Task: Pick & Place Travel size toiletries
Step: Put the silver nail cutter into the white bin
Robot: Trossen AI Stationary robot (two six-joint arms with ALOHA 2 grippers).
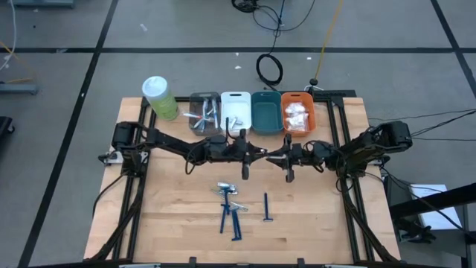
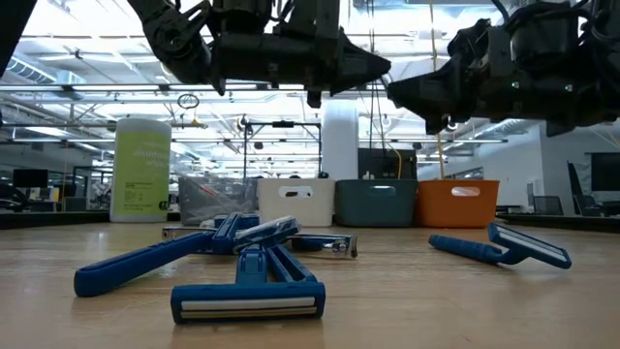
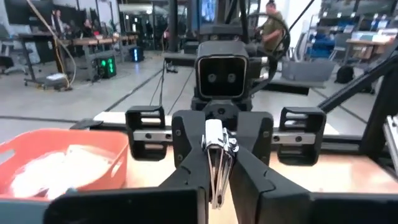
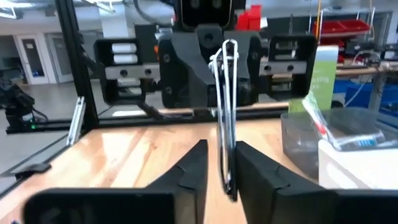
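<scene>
One slim silvery stick [image 3: 216,163] hangs between both grippers above mid-table: the left gripper [image 1: 245,170] is closed on it, the right gripper [image 1: 289,174] sits narrow around it. Dark blue razors [image 1: 232,211] lie below on bare wood, well apart from the bins [image 1: 251,112] along the far edge.

Your left pincer [image 1: 245,173] and right pincer [image 1: 289,176] face each other, close together over the counter [image 1: 312,223]. Just below them lie the blue razors [image 1: 232,216]; above them stand four bins [image 1: 251,112].
</scene>
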